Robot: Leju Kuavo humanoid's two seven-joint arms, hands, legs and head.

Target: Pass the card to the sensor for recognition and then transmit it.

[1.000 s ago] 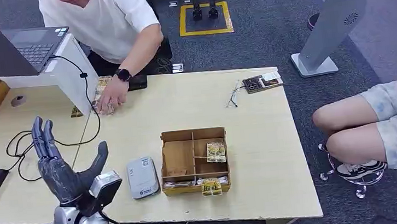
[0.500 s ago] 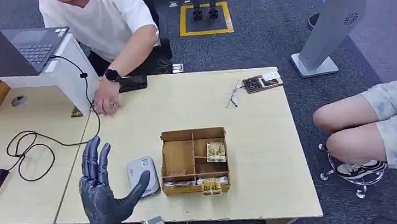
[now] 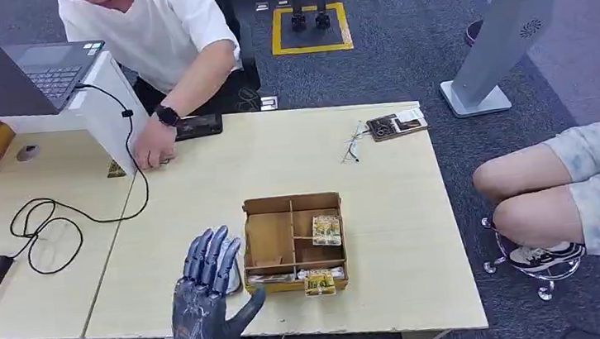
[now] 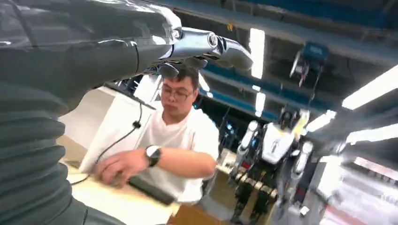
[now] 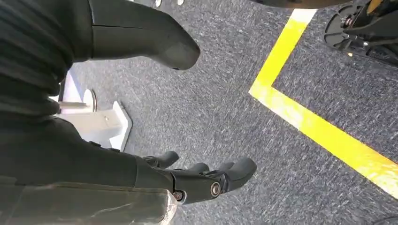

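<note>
The head view looks forward and steeply down from high on the robot onto the bench (image 3: 198,179), with carpet beyond it. The left wrist view sits close behind the left hand (image 4: 70,51), tilted upward, facing across the bench toward the seated person (image 4: 180,131) and the ceiling lights; the head view shares that person (image 3: 150,26) and the left hand (image 3: 205,299). The right wrist view points down at the floor (image 5: 244,84), close behind the right hand (image 5: 141,173).

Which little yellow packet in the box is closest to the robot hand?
The small yellow packet at the wooden box's front edge; the other packet lies farther from the left robot hand.
</note>
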